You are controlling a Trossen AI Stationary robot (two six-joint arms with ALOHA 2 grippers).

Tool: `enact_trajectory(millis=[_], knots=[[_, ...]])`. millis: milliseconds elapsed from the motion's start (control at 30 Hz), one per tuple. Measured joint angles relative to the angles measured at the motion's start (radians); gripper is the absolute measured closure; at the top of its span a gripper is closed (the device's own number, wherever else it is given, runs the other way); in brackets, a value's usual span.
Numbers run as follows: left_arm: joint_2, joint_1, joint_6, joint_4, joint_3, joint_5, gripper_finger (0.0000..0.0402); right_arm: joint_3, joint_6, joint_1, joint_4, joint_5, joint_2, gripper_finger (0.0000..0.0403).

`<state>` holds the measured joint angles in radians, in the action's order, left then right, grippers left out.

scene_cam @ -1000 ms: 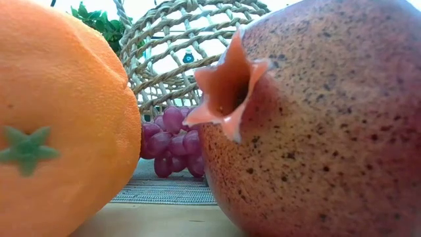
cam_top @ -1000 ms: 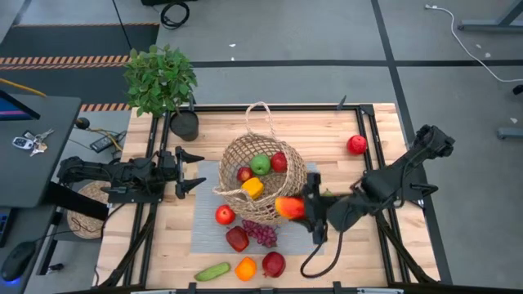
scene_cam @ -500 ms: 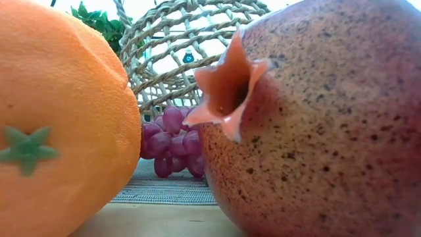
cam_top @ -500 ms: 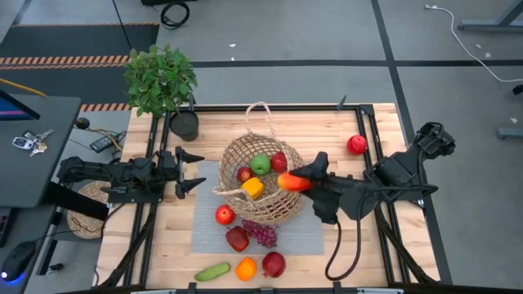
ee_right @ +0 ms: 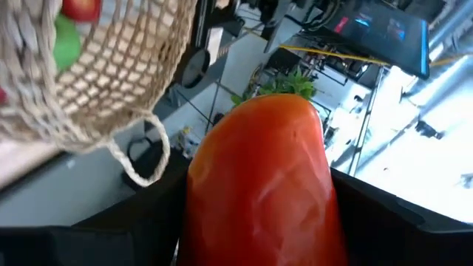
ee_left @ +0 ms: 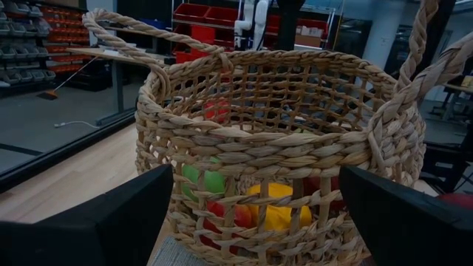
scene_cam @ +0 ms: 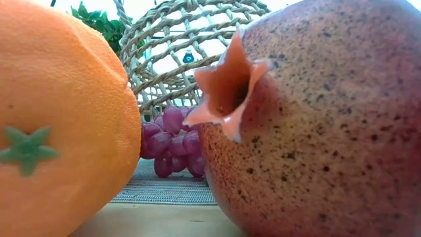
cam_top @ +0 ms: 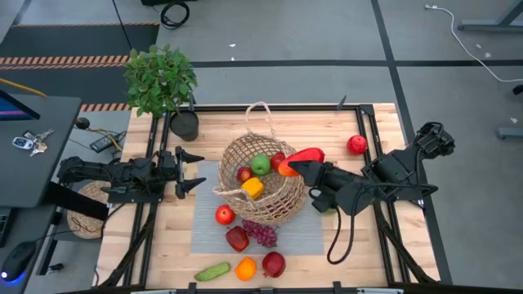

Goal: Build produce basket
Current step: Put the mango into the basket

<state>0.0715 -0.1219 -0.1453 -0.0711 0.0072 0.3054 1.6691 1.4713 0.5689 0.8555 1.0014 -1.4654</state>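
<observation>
While the left arm waits at the bench's (cam_top: 376, 139) left side, its left gripper (cam_top: 196, 170) sits spread, fingers apart and holding nothing, pointed at the basket (cam_top: 274, 208) from just beside it. In the left wrist view the basket (ee_left: 281, 148) fills the frame between the two dark fingers (ee_left: 96, 222).

The right gripper (cam_top: 304, 169) is at the basket's right rim, pinching a red-orange pepper (cam_top: 301, 158). The pepper sits over the rim, partly above the basket interior. In the right wrist view the pepper (ee_right: 262, 185) is clamped between both fingers, w/ the basket wall (ee_right: 111, 81) close by.

Basket stands on a grey mat (cam_top: 204, 237) near bench centre, handle toward the far edge. Inside: green apple (cam_top: 260, 164), yellow fruit (cam_top: 252, 188), two red fruits (cam_top: 244, 174).

Outside the basket:
- red apple (cam_top: 225, 215) on the mat, just left of the basket
- dark red pomegranate (cam_top: 237, 238) and purple grapes (cam_top: 261, 233) on the mat's near part
- cucumber (cam_top: 212, 271), orange (cam_top: 245, 268), second pomegranate (cam_top: 273, 264) along the near edge
- red apple (cam_top: 356, 144) far right, well apart from the rest

A potted plant (cam_top: 161, 79) stands at the far-left corner.
</observation>
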Motion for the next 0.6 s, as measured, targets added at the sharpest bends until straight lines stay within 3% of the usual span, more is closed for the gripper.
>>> enact_trajectory(millis=[367,467,600], knots=[[0.000,0.000,0.000,0.000,0.000,0.000,0.0010,0.000,-0.039,-0.023,-0.001,-0.041,0.000,0.0094],[0.000,0.000,0.000,0.000,0.000,0.000,0.0010,0.000,-0.193,-0.035,-0.001,-0.119,0.000,0.0095],[0.000,0.000,0.000,0.000,0.000,0.000,0.0010,0.000,-0.583,-0.053,-0.002,-0.212,0.000,0.0096]])
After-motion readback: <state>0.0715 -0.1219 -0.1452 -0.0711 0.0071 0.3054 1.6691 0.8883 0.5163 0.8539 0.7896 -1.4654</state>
